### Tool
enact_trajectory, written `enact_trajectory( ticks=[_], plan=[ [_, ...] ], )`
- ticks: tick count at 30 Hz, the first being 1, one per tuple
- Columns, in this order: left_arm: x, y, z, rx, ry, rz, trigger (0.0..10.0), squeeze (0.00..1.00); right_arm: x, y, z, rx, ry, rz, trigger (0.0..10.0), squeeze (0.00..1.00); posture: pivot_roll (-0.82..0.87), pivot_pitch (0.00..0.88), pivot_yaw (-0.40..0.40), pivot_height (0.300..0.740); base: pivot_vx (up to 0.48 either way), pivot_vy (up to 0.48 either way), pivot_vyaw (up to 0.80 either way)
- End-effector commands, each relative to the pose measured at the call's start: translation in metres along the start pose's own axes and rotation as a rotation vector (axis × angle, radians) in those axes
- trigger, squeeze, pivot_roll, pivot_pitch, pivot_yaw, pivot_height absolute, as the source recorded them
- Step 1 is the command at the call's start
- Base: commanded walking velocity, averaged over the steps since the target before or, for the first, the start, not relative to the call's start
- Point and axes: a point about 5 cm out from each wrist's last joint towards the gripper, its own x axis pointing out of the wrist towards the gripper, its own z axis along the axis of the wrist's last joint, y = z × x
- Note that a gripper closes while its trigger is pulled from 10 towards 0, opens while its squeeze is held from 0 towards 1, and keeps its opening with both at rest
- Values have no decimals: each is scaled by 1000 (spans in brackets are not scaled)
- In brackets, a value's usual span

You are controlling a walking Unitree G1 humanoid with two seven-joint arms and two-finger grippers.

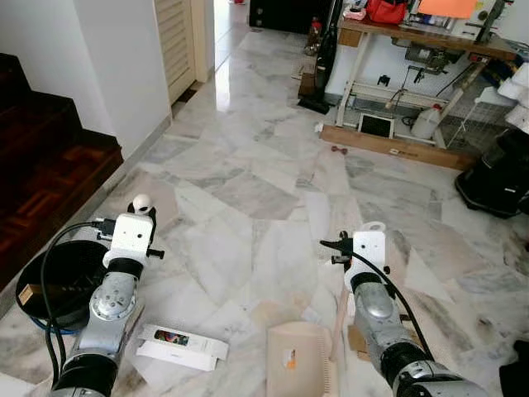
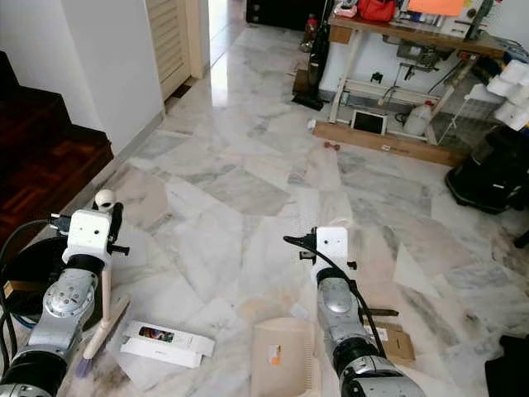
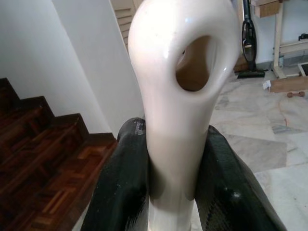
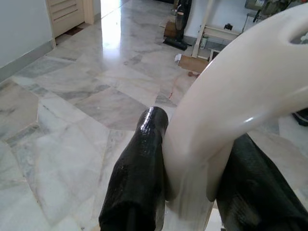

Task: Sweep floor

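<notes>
Black fingers of the left gripper clamp a cream plastic brush handle, bristles down at seven o'clock; the right gripper pinches a cream dustpan handle, the beige dustpan at six. Best sweep low towards the pan, skirting the white carton between them and brown cardboard at five

We stand on a pale marble floor of irregular veined slabs. Using the beige dustpan as our landmark: it lies flat on the floor, with a white printed box lying beside it toward the dark wooden stairs. On its other side lies flattened brown cardboard. Far beyond it a wooden plank rests under the counter.
</notes>
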Motion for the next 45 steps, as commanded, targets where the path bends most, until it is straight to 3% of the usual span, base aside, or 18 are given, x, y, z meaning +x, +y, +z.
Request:
enact_trajectory(
  ticks=[1,3,9,16,21,27,34,37,40,45],
  plan=[
    [4,-1,10,14,-59,-1,10000,0,5,2,12,45,-39,-11,10000,0,74,34,-133,740,0,0,0],
    [3,0,10,13,-60,2,10000,0,5,6,14,93,-51,-5,10000,0,74,34,-133,740,0,0,0],
    [3,1,10,10,-61,16,10000,0,6,8,18,117,-73,-65,10000,0,77,37,-136,740,0,0,0],
    [4,2,11,10,-66,16,10000,0,4,11,18,100,-84,-62,10000,0,77,39,-134,740,0,0,0],
    [6,10,12,4,-70,44,10000,0,2,6,14,73,-88,-136,10000,0,82,47,-136,740,0,0,0],
    [5,9,13,2,-71,46,10000,0,-1,8,11,54,-92,-175,10000,0,86,53,-139,740,0,0,0],
    [4,7,12,-1,-70,45,10000,0,-3,12,8,67,-78,-163,10000,0,92,55,-142,740,0,0,0],
    [4,7,13,-11,-71,50,10000,0,-4,13,0,143,-2,-165,10000,0,93,54,-142,740,0,0,0],
    [4,7,13,-24,-69,59,10000,0,-4,15,-3,163,21,-145,10000,0,93,54,-142,740,0,0,0],
    [5,7,12,-35,-65,70,10000,0,-5,19,-4,151,22,-125,10000,0,95,53,-142,740,0,0,0]
  ],
)
